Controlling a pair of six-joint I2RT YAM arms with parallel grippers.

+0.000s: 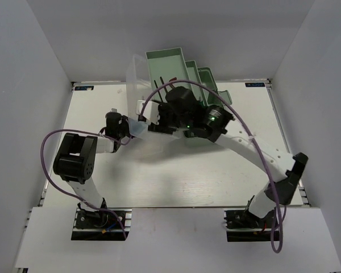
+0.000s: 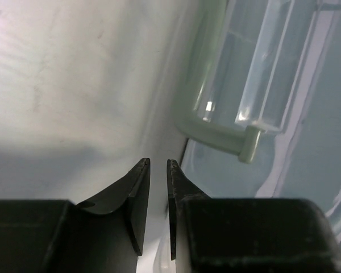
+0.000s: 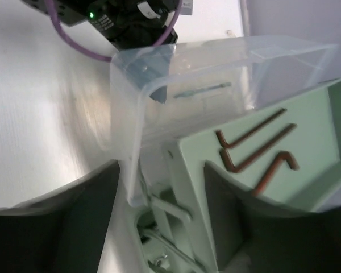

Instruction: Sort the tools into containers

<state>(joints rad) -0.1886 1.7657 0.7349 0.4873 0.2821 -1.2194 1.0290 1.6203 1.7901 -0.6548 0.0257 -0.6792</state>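
Well, the hex keys (image 3: 256,145) lie in a green tray (image 3: 321,119) of the toolbox (image 1: 165,62), just beside the right gripper (image 3: 162,170), which is spread wide and empty. It should lift straight up, I'd say, clear of the toolbox lid (image 3: 204,68). The left gripper (image 2: 158,165), by that lid, is barely parted, seemingly holding nothing. Screwdrivers and wrenches I can't spot; the arms (image 1: 244,147) hide the lower trays (image 1: 204,77).
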